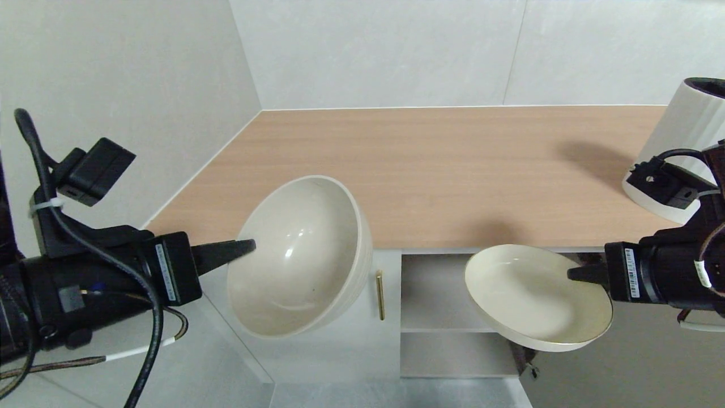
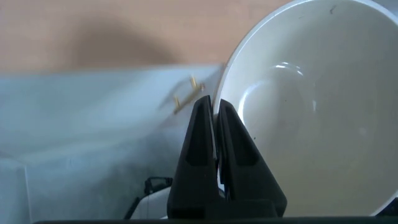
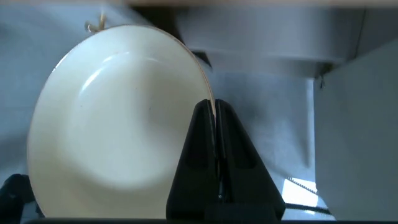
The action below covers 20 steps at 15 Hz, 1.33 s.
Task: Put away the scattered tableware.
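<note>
My left gripper is shut on the rim of a large cream bowl, which hangs tilted in the air in front of the counter edge. The left wrist view shows the fingers pinching that bowl at its rim. A shallow cream plate is held by its rim in my right gripper, out in front of the open cabinet. From the right wrist, the plate is clamped between the fingers.
A wooden countertop runs along the back, with a tall white ribbed container at its right end. Below it, a closed cabinet door with a brass handle sits beside the open compartment with a shelf.
</note>
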Motion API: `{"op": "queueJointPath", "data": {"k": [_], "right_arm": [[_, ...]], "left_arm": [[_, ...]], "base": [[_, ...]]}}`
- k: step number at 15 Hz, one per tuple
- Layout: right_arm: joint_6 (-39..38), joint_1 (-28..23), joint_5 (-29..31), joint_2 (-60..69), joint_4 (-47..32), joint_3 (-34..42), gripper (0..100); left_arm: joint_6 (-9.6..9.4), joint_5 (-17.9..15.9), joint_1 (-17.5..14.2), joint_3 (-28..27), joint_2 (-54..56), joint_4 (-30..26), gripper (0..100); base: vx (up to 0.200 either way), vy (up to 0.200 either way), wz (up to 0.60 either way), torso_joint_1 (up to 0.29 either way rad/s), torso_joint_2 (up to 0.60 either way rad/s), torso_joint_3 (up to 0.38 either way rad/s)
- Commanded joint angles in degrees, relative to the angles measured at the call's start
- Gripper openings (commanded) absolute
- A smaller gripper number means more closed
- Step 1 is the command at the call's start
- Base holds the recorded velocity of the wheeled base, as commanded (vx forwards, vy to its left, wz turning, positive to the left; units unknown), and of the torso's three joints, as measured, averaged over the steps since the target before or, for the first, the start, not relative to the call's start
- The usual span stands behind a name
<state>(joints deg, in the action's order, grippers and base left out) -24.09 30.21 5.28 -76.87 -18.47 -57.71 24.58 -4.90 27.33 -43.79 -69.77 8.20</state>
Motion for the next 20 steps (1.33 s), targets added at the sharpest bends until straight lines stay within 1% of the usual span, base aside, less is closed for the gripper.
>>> {"op": "queueJointPath", "data": {"k": [1,10,18,20], "right_arm": [[0.09,-0.76,0.17,-0.29,0.36,0.41,0],[0.09,-0.85,1.49,-3.81,1.15,1.11,0],[0.09,-0.85,1.58,-4.42,1.68,1.46,0],[0.09,-0.85,1.58,-4.86,2.82,1.99,0]], "left_arm": [[0.03,-0.02,0.00,0.11,-0.63,0.06,0],[-0.23,-0.20,0.35,0.55,-1.86,0.06,0],[-0.23,-0.20,0.35,1.07,-2.57,0.06,0],[-0.23,-0.28,0.88,1.16,-3.18,0.06,0]], "base": [[0.000,0.000,0.00,0.000,0.00,0.000],[0.000,0.000,0.00,-0.012,0.03,0.014],[0.000,0.000,0.00,-0.198,0.45,0.239],[0.000,0.000,0.00,-0.198,0.47,0.273]]}}
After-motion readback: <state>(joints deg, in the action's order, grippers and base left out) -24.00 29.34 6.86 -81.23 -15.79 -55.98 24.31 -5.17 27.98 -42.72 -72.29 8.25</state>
